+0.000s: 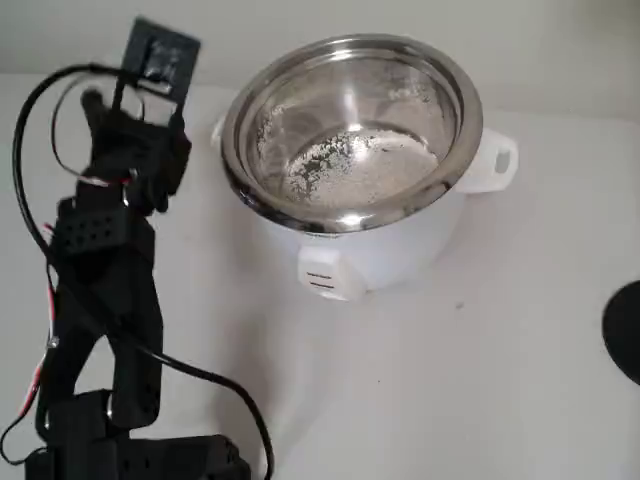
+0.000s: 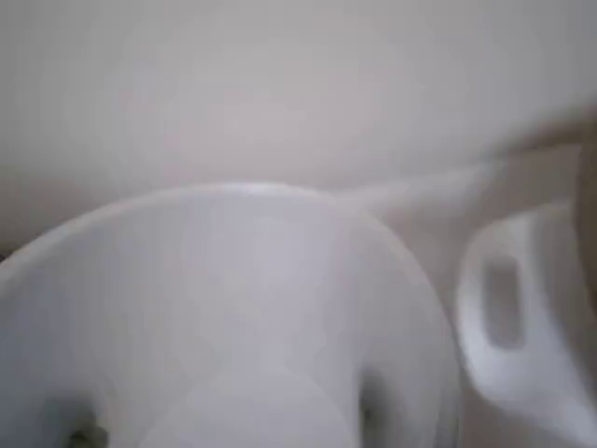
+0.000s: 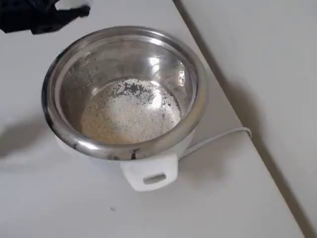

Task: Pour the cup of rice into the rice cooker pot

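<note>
Fixed view. The rice cooker pot point(image 1: 352, 130) sits in its white cooker body point(image 1: 400, 250), with a layer of rice point(image 1: 365, 165) already spread over the pot's floor. The black arm point(image 1: 110, 250) stands left of the pot, close to its rim. No writing is legible on the small panel at the cooker's front.

Wrist view. The cup point(image 2: 224, 317), translucent and blurred, lies close under the camera with its mouth open to the lens. A white cooker handle point(image 2: 522, 308) lies just right of it. Dark patches low behind the cup wall may be the fingers; whether they clamp the cup cannot be told.

Overhead view. Rice point(image 3: 130, 111) covers the pot point(image 3: 124, 91) bottom. The pour appears done; the next move probably calls for setting the cup down clear of the pot. No brand is readable.
</note>
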